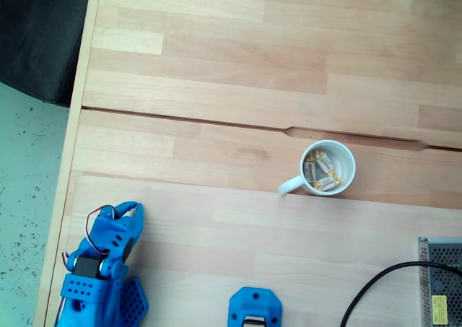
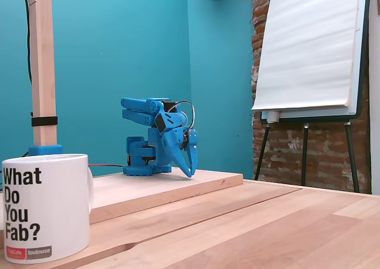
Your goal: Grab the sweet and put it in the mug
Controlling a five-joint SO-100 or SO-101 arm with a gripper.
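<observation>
The white mug [image 1: 346,161] stands right of centre on the wooden table in a fixed view from above, its handle pointing lower left. Several white and gold wrapped sweets [image 1: 321,172] lie inside it. In a fixed view from the side the mug [image 2: 50,206] is at the near left, printed "What Do You Fab?", and its inside is hidden. My blue gripper [image 1: 132,209] rests folded at the table's lower left corner, far from the mug, fingers together with nothing between them. From the side the gripper [image 2: 190,171] points down, its tips touching the board.
A metal power supply [image 1: 442,280] and a black cable [image 1: 379,287] lie at the lower right. A blue printed part [image 1: 254,309] sits at the bottom edge. The table's left edge [image 1: 72,161] runs beside the arm. A wooden post [image 2: 43,67] and a flip chart [image 2: 312,49] stand behind.
</observation>
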